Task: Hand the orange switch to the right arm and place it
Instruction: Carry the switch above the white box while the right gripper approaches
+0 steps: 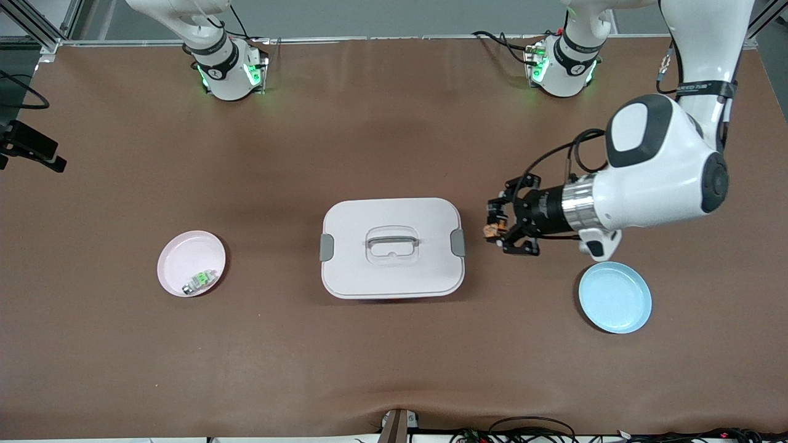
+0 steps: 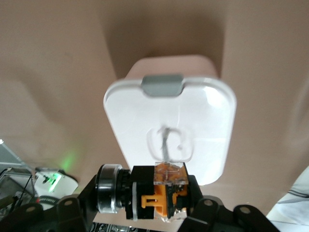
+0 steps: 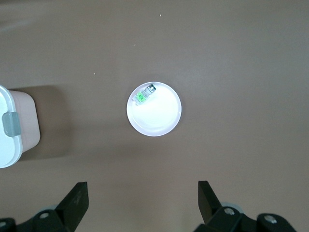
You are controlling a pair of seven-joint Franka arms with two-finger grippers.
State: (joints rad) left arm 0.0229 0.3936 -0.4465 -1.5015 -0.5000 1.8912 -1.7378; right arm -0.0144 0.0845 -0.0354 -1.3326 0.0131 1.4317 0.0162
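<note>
My left gripper hangs in the air beside the white box, turned sideways toward it, and is shut on the orange switch. In the left wrist view the switch shows as a black block with an orange body and a clear cap, clamped between the jaws of the left gripper. My right gripper is open and holds nothing. It hovers high over the table by the pink plate and is partly in the front view.
A white lidded box with a grey handle stands mid-table. The pink plate toward the right arm's end holds a small silvery part with a green face. An empty blue plate lies toward the left arm's end.
</note>
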